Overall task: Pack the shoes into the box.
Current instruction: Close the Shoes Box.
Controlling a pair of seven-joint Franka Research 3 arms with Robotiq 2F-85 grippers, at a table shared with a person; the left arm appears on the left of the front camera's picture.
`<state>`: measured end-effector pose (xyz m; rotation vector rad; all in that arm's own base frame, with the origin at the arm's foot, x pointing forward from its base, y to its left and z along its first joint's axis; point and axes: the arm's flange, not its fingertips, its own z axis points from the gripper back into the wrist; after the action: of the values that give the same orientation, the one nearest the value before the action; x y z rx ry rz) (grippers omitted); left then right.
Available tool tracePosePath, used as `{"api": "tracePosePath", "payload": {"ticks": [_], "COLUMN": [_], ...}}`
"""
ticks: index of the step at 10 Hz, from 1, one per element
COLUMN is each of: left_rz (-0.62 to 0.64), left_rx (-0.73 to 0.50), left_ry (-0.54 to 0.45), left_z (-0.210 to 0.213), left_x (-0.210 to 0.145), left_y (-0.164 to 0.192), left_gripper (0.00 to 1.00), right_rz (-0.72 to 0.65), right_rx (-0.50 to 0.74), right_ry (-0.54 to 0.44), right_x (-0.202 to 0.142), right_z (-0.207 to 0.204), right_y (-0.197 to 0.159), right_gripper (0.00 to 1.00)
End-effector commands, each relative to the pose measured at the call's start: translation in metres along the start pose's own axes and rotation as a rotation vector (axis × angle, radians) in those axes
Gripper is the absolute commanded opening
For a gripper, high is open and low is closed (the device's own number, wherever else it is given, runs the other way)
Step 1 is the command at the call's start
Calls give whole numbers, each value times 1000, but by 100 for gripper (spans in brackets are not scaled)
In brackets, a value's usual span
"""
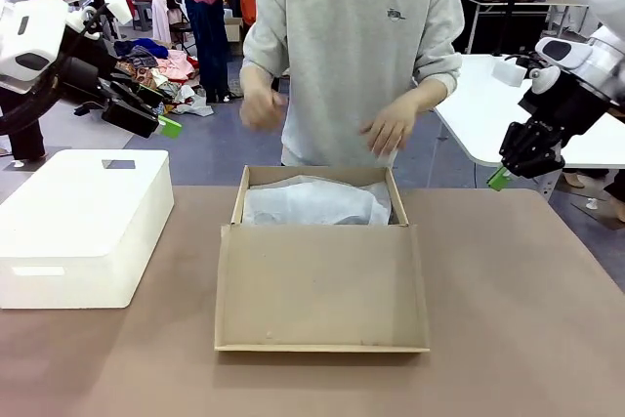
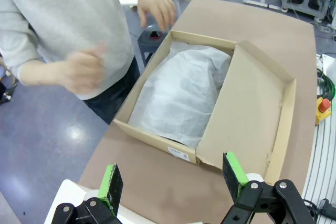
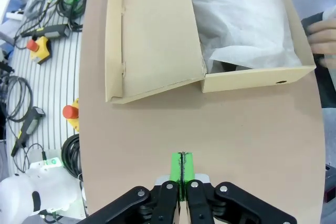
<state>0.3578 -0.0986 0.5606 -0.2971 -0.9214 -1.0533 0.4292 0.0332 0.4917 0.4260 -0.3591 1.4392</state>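
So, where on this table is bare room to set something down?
Free: the wide table stretch right of the box, the strip between white block and box, the near edge before the lid. Crowded: the box itself, full of tissue paper, person's hands beyond.

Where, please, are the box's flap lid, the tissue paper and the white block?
flap lid (image 1: pixel 322 285), front view, middle of its inner face.
tissue paper (image 1: pixel 312 204), front view, its crumpled middle.
white block (image 1: pixel 88 190), front view, its top face.

Tan box (image 1: pixel 322 290), white tissue paper (image 1: pixel 312 204)
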Motion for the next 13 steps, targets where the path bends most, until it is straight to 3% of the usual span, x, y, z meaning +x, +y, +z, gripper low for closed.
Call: {"api": "tracePosePath", "payload": {"ticks": [1, 5, 11, 13], "left_rz": [-2, -2, -2, -2], "left_rx": [-11, -11, -11, -11], "left_ry": [-10, -10, -10, -10], "left_z": [0, 0, 0, 0], "left_x": [-1, -1, -1, -1], "left_y": [1, 1, 1, 1], "left_gripper": [100, 100, 100, 100], "right_rz": [-6, 2, 216, 235], "right_rx": [-10, 0, -22, 47], "right_ry": [-6, 5, -148, -188], "right_x": [3, 2, -30, -41], "right_z": [0, -1, -56, -78], "right_y": [-1, 0, -29, -35], "right_gripper": [2, 2, 2, 2]}}
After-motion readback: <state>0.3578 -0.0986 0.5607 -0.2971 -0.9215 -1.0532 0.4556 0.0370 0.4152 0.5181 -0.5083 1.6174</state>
